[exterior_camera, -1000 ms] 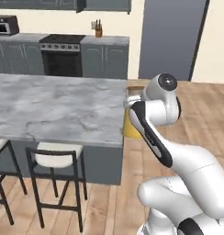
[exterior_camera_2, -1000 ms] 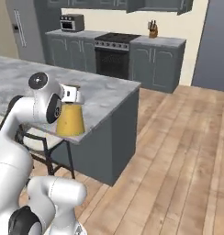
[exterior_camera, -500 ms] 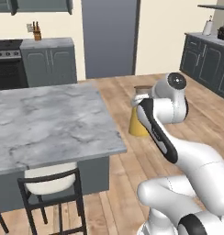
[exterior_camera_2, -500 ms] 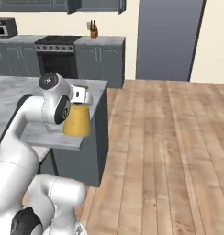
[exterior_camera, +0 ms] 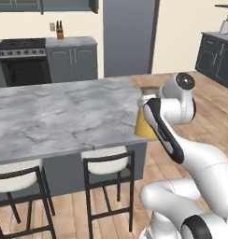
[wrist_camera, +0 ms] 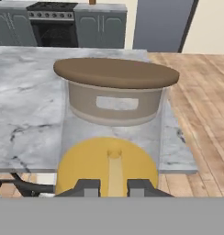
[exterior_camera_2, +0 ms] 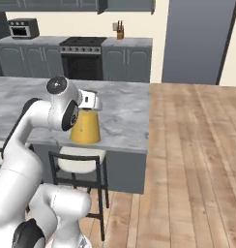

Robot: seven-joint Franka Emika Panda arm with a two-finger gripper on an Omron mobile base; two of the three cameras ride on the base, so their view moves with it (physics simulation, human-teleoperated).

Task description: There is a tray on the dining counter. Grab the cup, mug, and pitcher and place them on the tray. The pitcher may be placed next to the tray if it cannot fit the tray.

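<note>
The arm is folded, elbow bent, and the gripper (wrist_camera: 112,186) is clenched on the pitcher (exterior_camera_2: 85,127), holding it upright above the near end of the dining counter (exterior_camera: 50,116), near the bar stools (exterior_camera: 109,163)

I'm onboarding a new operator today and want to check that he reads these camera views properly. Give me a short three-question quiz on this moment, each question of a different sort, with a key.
1. True or false: the gripper is shut on the pitcher.
2. Multiple choice: what colour is the liquid in the pitcher? A) green B) orange C) clear
3. Fill in: the pitcher's round lid is ____ in colour.

Key:
1. True; the hand view shows the finger tips against the glass, and the base views show the pitcher carried at the hand, by the dining counter.
2. B.
3. Brown.
</note>
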